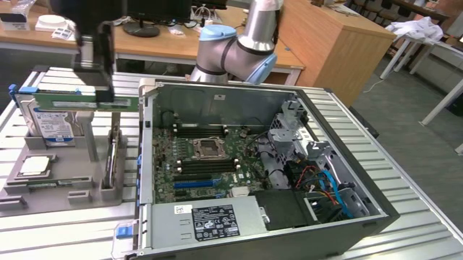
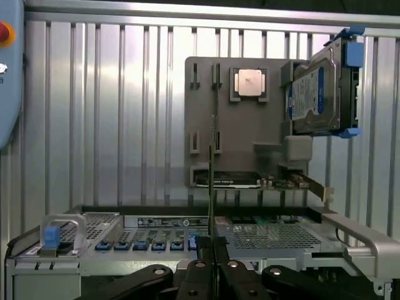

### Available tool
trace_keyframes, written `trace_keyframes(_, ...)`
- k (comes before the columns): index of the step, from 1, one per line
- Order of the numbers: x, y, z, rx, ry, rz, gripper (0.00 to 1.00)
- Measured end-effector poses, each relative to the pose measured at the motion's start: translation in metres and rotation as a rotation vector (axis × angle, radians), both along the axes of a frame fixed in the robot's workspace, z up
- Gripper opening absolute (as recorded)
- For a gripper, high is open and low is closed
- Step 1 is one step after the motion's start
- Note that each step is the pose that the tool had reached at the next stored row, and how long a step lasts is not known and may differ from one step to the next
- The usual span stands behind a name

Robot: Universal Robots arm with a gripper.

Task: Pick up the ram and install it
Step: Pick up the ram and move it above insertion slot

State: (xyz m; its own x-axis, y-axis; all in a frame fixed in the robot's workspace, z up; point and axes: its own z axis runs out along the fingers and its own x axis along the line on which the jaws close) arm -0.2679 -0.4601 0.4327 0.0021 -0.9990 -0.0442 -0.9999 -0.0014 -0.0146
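Ram, a long slim green circuit-board stick [image 1: 69, 101], clamped in the closed black end effector [image 1: 105, 97], hangs at the exterior view's left of the open grey computer case [image 1: 224, 82]; any tilt in this thin-edge grip could jam it at the slot.

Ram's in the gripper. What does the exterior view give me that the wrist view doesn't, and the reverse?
Exterior view: the green motherboard with its square metal CPU socket inside the open grey computer case, and the slim green ram stick broadside. Wrist view: that ram edge-on in the shut gripper, plus a round red button. Both: the silver hard drive with blue-white label and the grey fixture tray.
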Motion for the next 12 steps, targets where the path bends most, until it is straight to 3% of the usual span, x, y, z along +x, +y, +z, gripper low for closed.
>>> trace_keyframes(12,0.048,0.0000,0.0000,0.0138,0.0002,0.000,0.11)
